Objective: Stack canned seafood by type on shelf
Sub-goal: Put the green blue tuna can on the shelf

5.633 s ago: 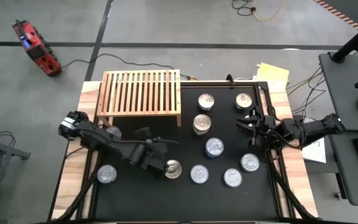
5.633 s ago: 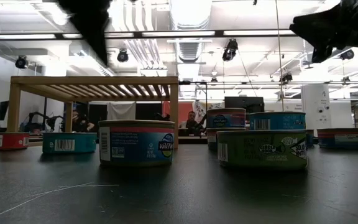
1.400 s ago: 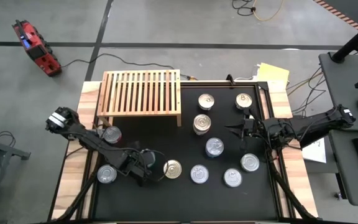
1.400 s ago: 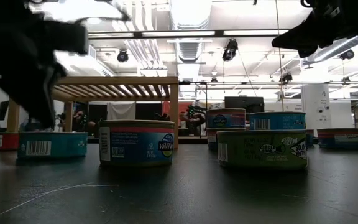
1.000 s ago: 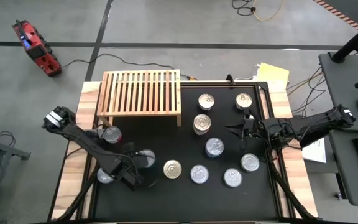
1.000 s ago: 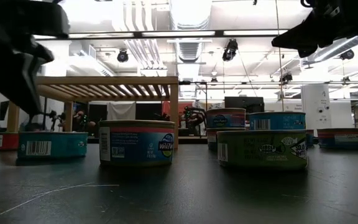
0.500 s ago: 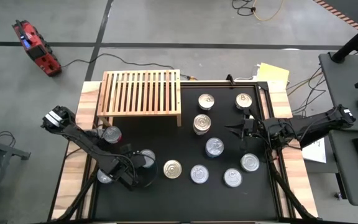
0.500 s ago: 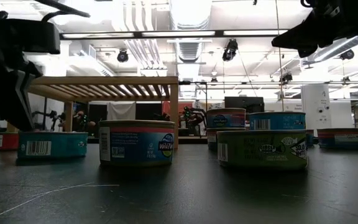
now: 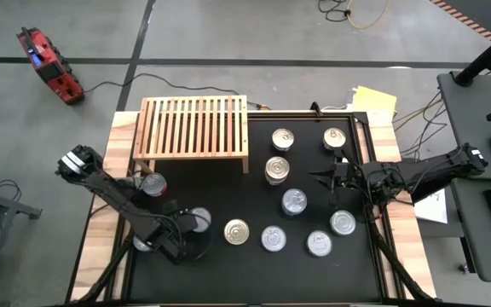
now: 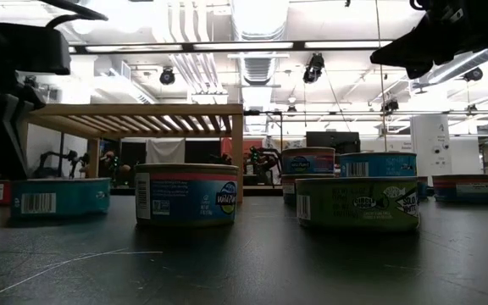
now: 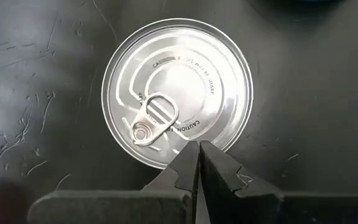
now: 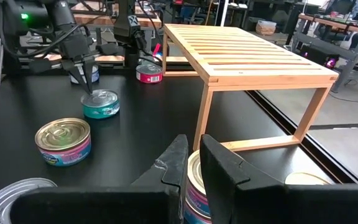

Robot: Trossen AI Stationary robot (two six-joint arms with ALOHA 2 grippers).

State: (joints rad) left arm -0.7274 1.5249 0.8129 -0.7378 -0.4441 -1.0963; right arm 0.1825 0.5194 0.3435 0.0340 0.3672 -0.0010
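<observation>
While the clenched left hand (image 9: 193,228) rests its tips on the rim of a teal tin (image 9: 201,218), the right hand (image 9: 318,176) hangs shut and empty over the right of the bench (image 9: 228,273).
Left to right: one light-wood slatted shelf (image 9: 193,125) stands at the bench's back left; in front of it lie a red-labelled tin (image 9: 153,183), a tin half hidden under the left arm (image 9: 143,244), the teal tin with its silver pull-tab lid, and a gold-lidded tin (image 9: 237,231). Seven more lids show to the right, two each topping a stack of two (image 9: 277,170), so eleven lids are counted from above. All are low, round, shiny-topped tins with teal, blue, green or red labels. Against half a second ago, the teal tin sits slightly farther left in the low view; the right arm is unchanged.
</observation>
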